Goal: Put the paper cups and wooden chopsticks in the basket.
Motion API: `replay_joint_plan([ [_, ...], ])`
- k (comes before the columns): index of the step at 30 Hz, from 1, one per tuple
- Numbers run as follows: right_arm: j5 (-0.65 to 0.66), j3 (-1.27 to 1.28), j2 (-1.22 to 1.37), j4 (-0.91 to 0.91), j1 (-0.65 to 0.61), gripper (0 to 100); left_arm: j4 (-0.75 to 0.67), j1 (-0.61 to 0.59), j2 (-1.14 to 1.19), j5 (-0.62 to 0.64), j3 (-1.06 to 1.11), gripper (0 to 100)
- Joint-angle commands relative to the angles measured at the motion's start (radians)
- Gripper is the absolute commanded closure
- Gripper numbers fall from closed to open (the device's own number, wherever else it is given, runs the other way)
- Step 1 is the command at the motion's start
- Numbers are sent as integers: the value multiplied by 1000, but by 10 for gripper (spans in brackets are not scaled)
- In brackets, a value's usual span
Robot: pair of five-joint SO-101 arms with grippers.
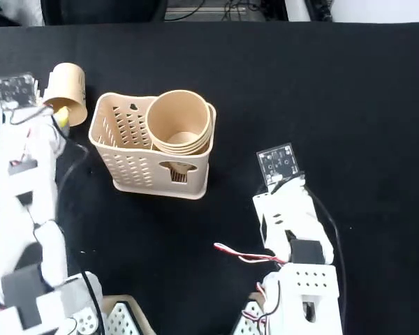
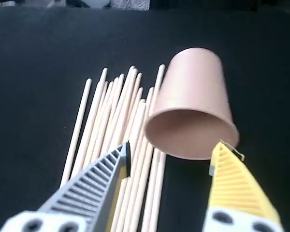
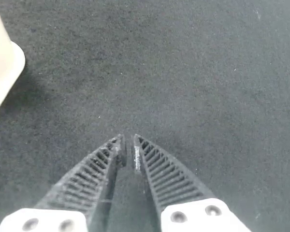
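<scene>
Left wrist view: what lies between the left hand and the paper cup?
Wooden chopsticks lie on the table between the fingertips of the open left hand and run under the paper cup, as the left wrist view shows.

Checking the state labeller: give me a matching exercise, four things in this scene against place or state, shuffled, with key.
1. stacked cups
2. lone cup
3. chopsticks
4. right gripper

A. shut, over bare table
B. inside the basket
C. on its side, outside the basket
D. lying flat in a fanned bundle

Pairs: 1-B, 2-C, 3-D, 4-A
</scene>
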Motion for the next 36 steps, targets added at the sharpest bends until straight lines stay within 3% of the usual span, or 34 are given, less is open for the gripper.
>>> replay_joint_plan([
  [1,11,-7,-4,-18,-2,956,72,-28,101,-9,-193,719],
  [7,11,-7,-4,-20,-2,956,129,-24,282,-176,-329,722],
  [14,12,-7,-4,-20,-2,956,127,-25,361,-175,-429,723],
  [23,12,-7,-4,-20,-2,956,117,-2,520,-143,-549,723],
  [26,12,-7,-4,-20,-2,956,21,-2,611,-129,-559,727],
  [31,14,-7,-4,-20,-28,956,-164,1,692,61,-556,826],
  [36,14,-7,-4,-20,-31,956,-181,2,695,103,-544,928],
])
